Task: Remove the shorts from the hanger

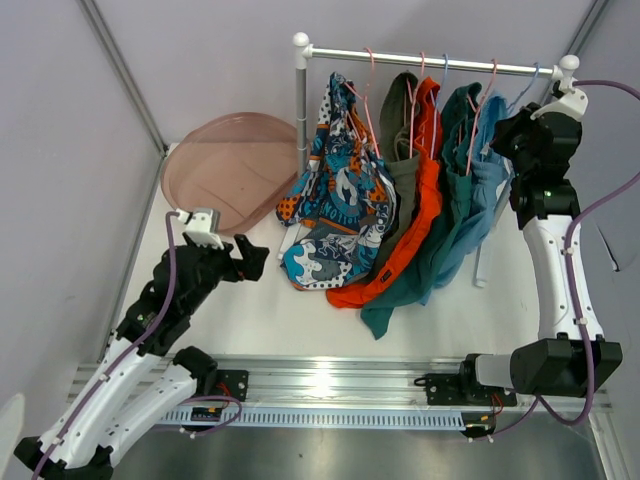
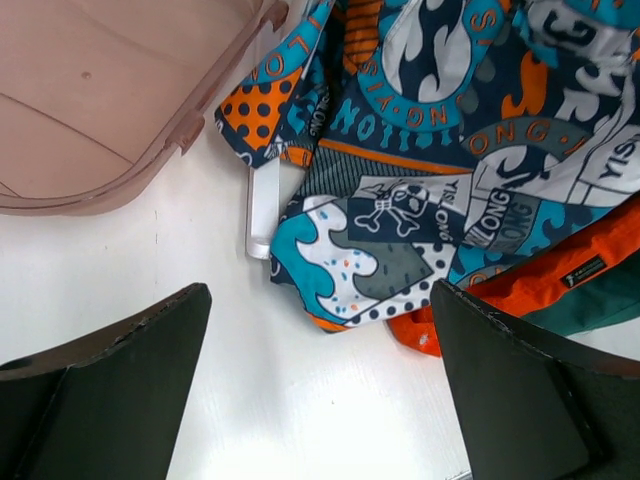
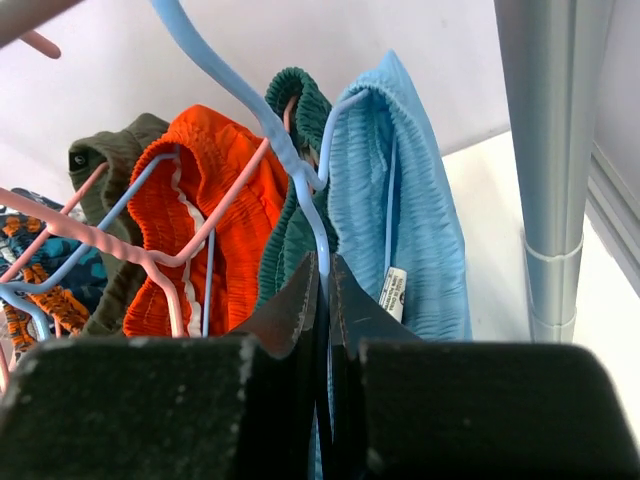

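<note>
Operator: How far along am I?

Spotter: Nothing is off yet, by my reading. All five pairs hang from the rail (image 1: 430, 62) at your twelve o'clock. From eleven toward one they run printed shorts (image 1: 335, 200), olive shorts (image 1: 403, 130), orange shorts (image 1: 415, 215), dark teal shorts (image 1: 445, 230) and light blue shorts (image 1: 485, 190).

Operator: And the grippers?

Spotter: Your right gripper (image 3: 322, 265) is up at one o'clock, its fingers pinched together on the wire of the blue hanger (image 3: 240, 95), which seems to carry the light blue shorts. Your left gripper (image 2: 320, 300) sits low at nine o'clock. It is spread wide, holds nothing, and faces the hem of the printed shorts.

Operator: Anything in the way?

Spotter: The hangers crowd and cross, so lifting one may drag its neighbour. The rack post (image 3: 555, 150) stands close beside your right fingers. The pink tray (image 1: 215, 170) lies at ten o'clock, just beside the printed shorts.
</note>
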{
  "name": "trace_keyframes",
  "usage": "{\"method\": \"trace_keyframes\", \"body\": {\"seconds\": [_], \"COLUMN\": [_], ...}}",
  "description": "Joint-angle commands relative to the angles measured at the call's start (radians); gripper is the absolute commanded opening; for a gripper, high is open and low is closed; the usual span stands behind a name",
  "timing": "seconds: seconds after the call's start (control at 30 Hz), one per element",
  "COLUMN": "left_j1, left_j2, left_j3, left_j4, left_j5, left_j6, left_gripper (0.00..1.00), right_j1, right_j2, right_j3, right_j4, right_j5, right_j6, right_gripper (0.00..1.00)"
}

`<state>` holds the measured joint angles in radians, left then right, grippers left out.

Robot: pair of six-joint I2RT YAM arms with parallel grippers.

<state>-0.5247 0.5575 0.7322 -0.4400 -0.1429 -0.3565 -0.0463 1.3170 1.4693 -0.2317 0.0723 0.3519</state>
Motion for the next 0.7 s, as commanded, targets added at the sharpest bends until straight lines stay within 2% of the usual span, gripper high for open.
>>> {"method": "trace_keyframes", "body": {"seconds": [0.0,0.23,0.37,0.43,0.47,0.53,0.57,0.63,0.67], "left_j1": [-0.008,-0.011,-0.024,-0.043,-0.076,-0.125,-0.196,-0.28,-0.378], "left_j2": [0.019,0.08,0.171,0.241,0.266,0.317,0.375,0.43,0.484], "left_j3": [0.032,0.128,0.281,0.349,0.416,0.453,0.513,0.538,0.559], "left_j4": [0.004,0.037,0.056,0.081,0.099,0.121,0.127,0.156,0.17], "left_j5": [0.061,0.178,0.242,0.323,0.344,0.393,0.402,0.407,0.376], "left_j6": [0.043,0.067,0.083,0.096,0.109,0.131,0.142,0.183,0.198], "left_gripper": [0.99,0.99,0.99,0.99,0.99,0.99,0.99,0.99,0.99], "right_j1": [-0.009,0.0,0.006,0.014,0.017,0.019,0.02,0.023,0.028], "right_j2": [-0.03,-0.116,-0.168,-0.191,-0.215,-0.239,-0.251,-0.288,-0.301], "right_j3": [-0.004,0.104,0.143,0.148,0.141,0.132,0.126,0.094,0.079], "right_j4": [0.043,-0.021,-0.055,-0.078,-0.095,-0.115,-0.126,-0.161,-0.17], "right_j5": [-0.046,-0.103,-0.14,-0.14,-0.137,-0.134,-0.129,-0.121,-0.114], "right_j6": [-0.014,-0.005,0.01,0.012,0.013,0.016,0.021,0.044,0.05], "right_gripper": [0.0,0.0,0.0,0.0,0.0,0.0,0.0,0.0,0.0]}}
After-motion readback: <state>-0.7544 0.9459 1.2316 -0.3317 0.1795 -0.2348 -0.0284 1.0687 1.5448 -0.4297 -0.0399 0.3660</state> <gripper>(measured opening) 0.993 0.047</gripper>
